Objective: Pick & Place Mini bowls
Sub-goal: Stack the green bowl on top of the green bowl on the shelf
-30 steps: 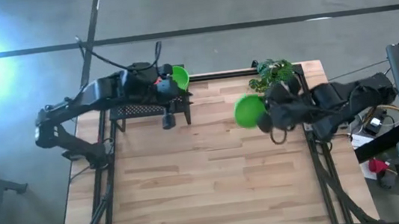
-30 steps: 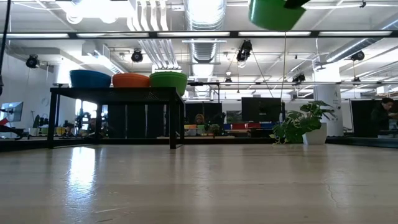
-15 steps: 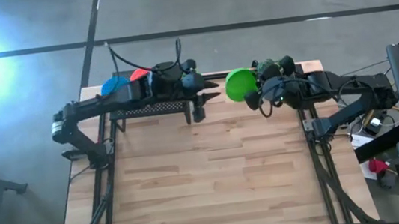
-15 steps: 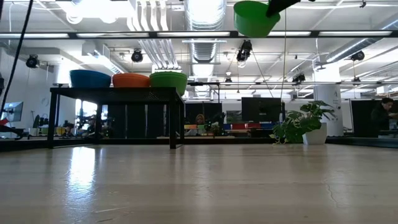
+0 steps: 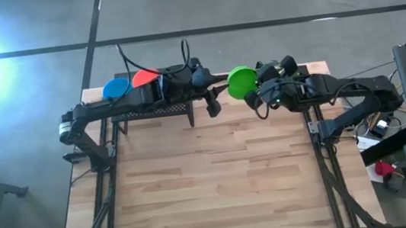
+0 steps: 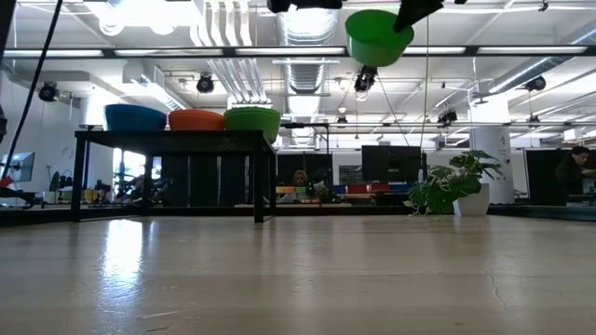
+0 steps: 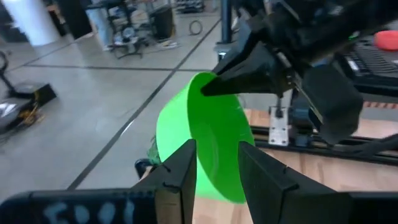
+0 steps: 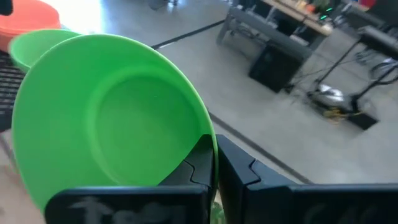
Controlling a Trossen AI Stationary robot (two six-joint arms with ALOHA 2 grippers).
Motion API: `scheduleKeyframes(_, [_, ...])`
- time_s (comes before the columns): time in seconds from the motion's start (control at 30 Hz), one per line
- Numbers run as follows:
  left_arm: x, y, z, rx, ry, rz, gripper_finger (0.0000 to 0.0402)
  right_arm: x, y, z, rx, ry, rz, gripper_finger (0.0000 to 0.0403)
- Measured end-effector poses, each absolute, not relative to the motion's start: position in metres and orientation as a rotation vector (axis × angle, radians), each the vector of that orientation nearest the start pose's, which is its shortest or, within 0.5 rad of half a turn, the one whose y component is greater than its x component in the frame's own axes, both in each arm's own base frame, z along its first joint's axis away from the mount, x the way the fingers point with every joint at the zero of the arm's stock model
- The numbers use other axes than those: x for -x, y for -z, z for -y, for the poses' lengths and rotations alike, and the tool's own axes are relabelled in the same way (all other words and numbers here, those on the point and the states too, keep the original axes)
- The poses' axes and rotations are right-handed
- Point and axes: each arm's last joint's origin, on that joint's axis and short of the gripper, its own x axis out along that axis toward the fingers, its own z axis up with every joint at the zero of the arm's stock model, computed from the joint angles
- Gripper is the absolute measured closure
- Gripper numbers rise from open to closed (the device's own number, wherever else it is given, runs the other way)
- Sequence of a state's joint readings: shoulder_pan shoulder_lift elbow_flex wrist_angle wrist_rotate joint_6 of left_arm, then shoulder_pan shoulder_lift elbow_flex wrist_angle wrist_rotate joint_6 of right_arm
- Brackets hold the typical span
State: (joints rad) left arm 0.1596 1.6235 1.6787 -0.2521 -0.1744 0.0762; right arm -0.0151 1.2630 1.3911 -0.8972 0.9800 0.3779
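A bright green mini bowl point(image 5: 241, 81) hangs high over the table's far middle, held by my right gripper point(image 8: 214, 144); the low view shows this bowl point(image 6: 379, 35) well above the wood. My left gripper point(image 5: 213, 103) is open just left of it. In the left wrist view its fingers point(image 7: 177, 174) stand to either side of the bowl point(image 7: 214, 146), and I see no touch. Blue point(image 6: 135, 117), orange-red point(image 6: 196, 120) and green point(image 6: 252, 119) bowls sit on their bases atop the black mesh stand point(image 6: 172, 140). My right gripper pinches the green bowl's rim point(image 8: 210, 134), one finger inside the bowl point(image 8: 198, 163) and one outside. It comes from the table's right side. The bowl is lifted clear, tilted, its opening partly toward the right wrist camera.
The stand point(image 5: 153, 110) fills the far left corner under my left arm, with the blue point(image 5: 116, 88) and orange-red point(image 5: 144, 78) bowls showing. A leafy plant sprig point(image 6: 452, 191) stands at the far right. The wooden table point(image 5: 211, 182) lies open toward the near edge.
My right gripper carried the green bowl from mid-table toward the far edge and a little left, still shut on its rim. My left gripper swung right off the stand toward that bowl, uncovering the blue and orange-red bowls.
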Motion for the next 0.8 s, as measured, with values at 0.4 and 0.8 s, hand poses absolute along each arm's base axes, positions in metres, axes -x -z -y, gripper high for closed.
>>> scheduleKeyframes(0.4, [-0.374,-0.409,-0.066,-0.084,-0.46,-0.252,0.029,-0.273,-0.372,0.028,0.184,1.027,-0.577,0.0394])
scheduleKeyframes(0.8, [-0.371,-0.406,-0.068,-0.086,-0.576,-0.284,0.029,-0.273,-0.373,0.028,0.18,1.027,-0.571,0.0394])
